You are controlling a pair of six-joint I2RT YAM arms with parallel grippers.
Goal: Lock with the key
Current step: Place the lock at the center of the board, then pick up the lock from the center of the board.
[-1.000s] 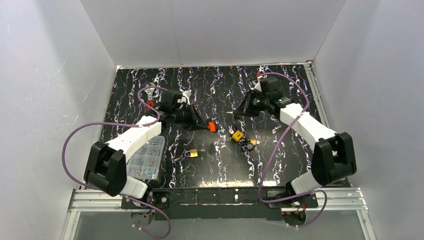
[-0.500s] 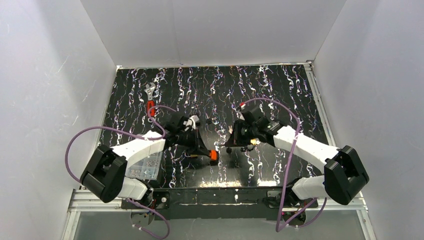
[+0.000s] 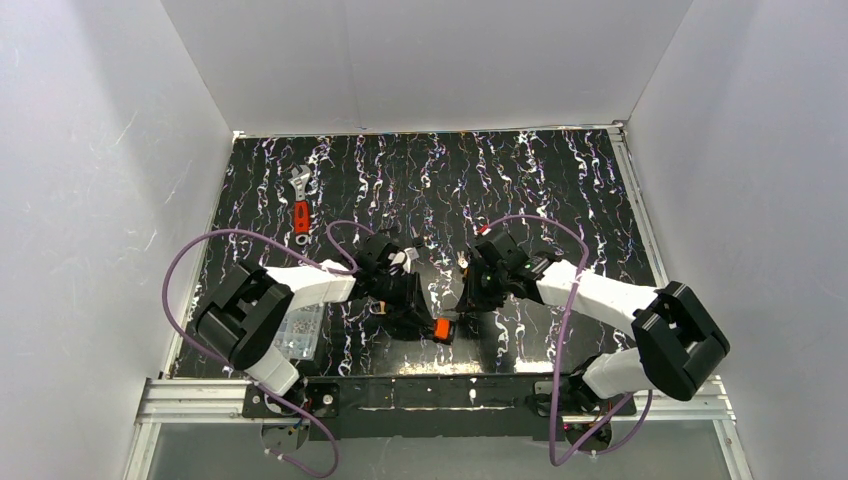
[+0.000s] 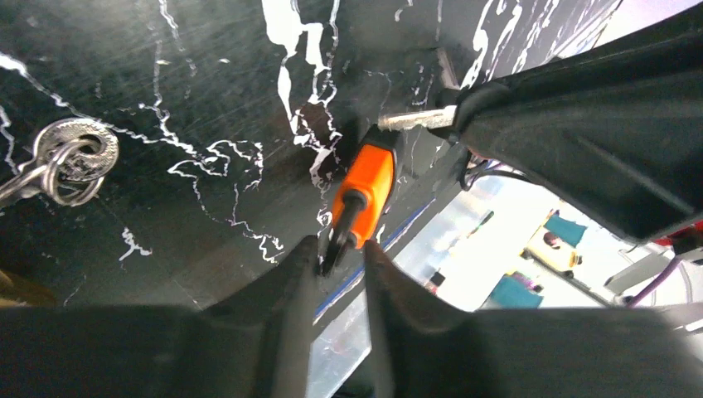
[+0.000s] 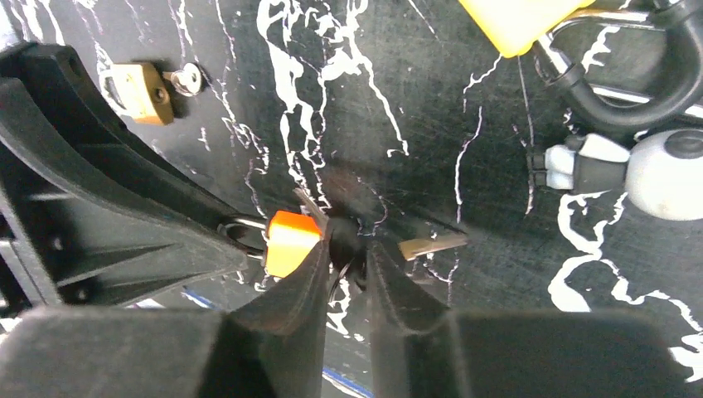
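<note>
Near front edge of table point(image 3: 560, 180): orange padlock point(image 3: 441, 330) lies between your two grippers, within reach of both.
Left gripper point(image 4: 340, 249): jaws barely apart about shackle point(image 4: 335, 242), likely to steady the body; whether they pinch, cannot tell.
Right gripper point(image 5: 348, 249): jaws barely apart beside key point(image 5: 433, 245), likely to steer it in; hold unclear.
</note>
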